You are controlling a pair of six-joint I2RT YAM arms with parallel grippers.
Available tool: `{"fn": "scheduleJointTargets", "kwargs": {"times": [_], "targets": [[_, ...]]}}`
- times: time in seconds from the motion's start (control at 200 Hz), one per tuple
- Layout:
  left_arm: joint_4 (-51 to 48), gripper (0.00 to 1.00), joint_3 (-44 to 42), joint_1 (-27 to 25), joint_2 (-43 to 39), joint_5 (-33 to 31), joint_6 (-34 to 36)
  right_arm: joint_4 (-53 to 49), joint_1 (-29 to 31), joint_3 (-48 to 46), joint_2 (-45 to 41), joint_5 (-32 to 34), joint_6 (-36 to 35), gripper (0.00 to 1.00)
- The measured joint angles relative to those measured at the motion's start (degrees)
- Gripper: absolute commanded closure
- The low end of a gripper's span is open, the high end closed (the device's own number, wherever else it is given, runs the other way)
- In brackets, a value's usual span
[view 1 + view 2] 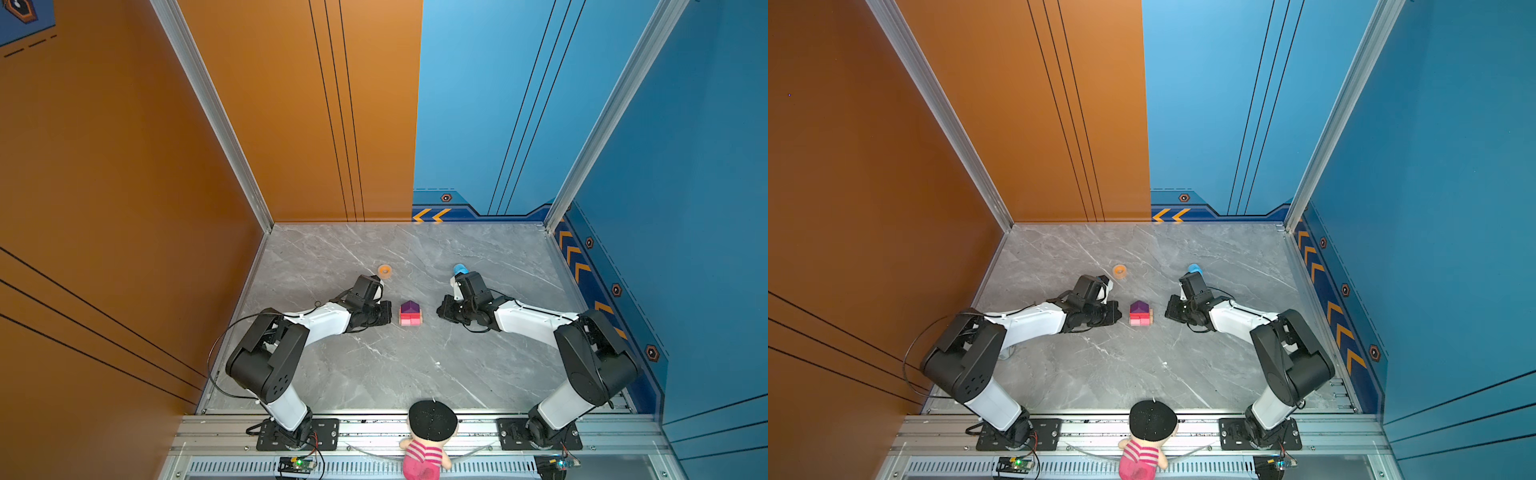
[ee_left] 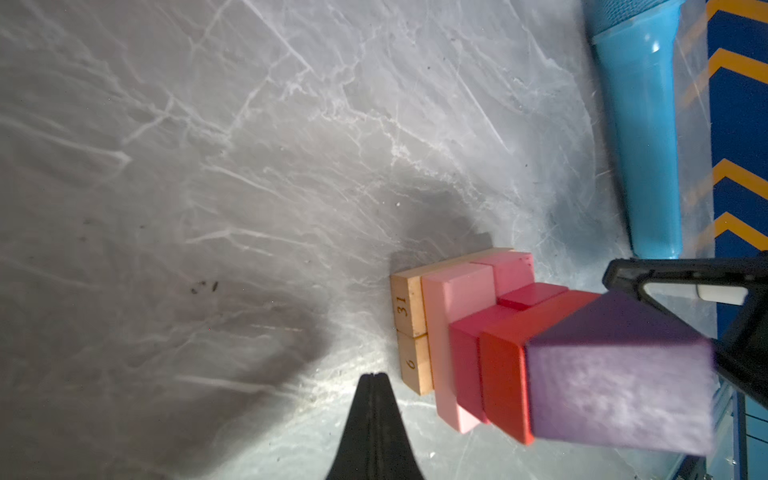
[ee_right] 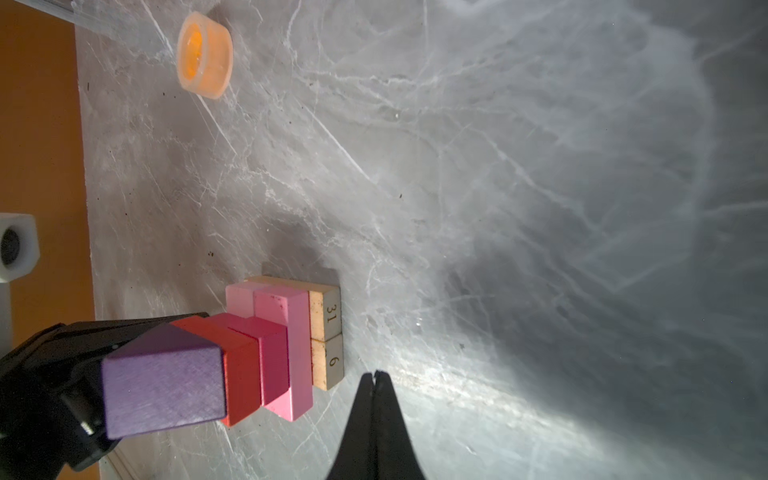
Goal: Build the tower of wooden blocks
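Well, in both top views the wood block tower (image 1: 410, 313) stands on the grey table (image 1: 374, 365) between the two grippers, apart from each. The left gripper (image 1: 389, 313) points at it from one side and the right gripper (image 1: 439, 311) from the opposite side, both pinched closed and empty. An orange tape ring (image 1: 385, 271) lies behind the left gripper's wrist, and a blue tube (image 1: 460, 269) behind the right gripper's (mostly hidden by that wrist).

In the left wrist view the left gripper's fingertips (image 2: 363, 411) meet with no gap, just beside the tower's base and not touching it. Up from the table go two tan slabs (image 2: 409, 309) marked 31 and 6, pale pink bricks (image 2: 457, 291), magenta cubes (image 2: 467, 357), a red brick (image 2: 503, 382) and the purple house-shaped piece (image 2: 615, 386) on top. The blue tube (image 2: 640, 145) lies well past the tower.

In the right wrist view the right gripper's fingertips (image 3: 363, 415) are pressed together, holding nothing, just beside the slab marked 6. The tape ring (image 3: 204, 60) lies well beyond the tower (image 3: 286, 340).
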Motion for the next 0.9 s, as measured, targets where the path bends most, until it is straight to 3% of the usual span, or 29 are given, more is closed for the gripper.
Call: {"fn": "scheduleJointTargets", "kwargs": {"times": [0.441,0.731,0.901], "targets": [[0.0,1.0,0.9,0.0,2.5,0.2,0.0,2.3,1.0,1.9,4.9,-1.6,0.4,1.0],[-3.1,1.0,1.1,0.5,-0.3,-0.7,0.8,-0.1,1.0,1.9,2.4,-0.8,0.4,1.0],[-6.6,0.84,1.1,0.8,-8.5,-3.5,2.4,-3.5,0.6,1.9,-5.3,1.7,-0.9,1.0]]}}
